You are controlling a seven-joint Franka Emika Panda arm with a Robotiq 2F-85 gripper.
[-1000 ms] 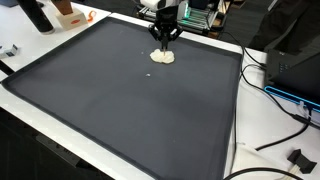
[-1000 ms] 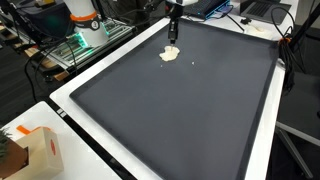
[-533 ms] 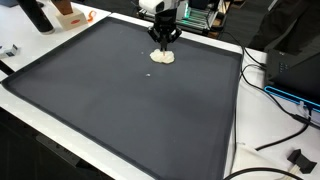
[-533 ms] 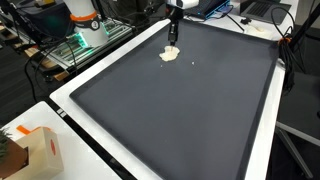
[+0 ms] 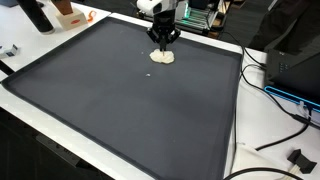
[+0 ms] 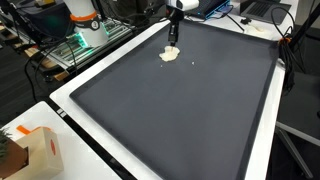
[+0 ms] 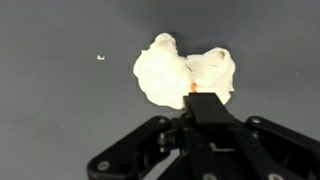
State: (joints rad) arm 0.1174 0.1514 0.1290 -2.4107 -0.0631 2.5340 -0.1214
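My gripper [image 5: 164, 44] hangs straight down from the arm over the cream lump [image 5: 162, 57], near the far edge of the dark mat [image 5: 120, 115]. In the wrist view my fingertips [image 7: 196, 98] are closed on a thin stick over the lump. Bare mat spreads wide on the other sides

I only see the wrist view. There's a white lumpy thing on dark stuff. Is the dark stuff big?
Observer: Yes, a wide dark mat covers most of a white table.
Operator: Where on it is the lump?
Observer: The white lump lies near the mat's far edge in both exterior views, the gripper right over it.
Operator: Anything else around?
Observer: An orange and white box stands off the mat, by a near corner.
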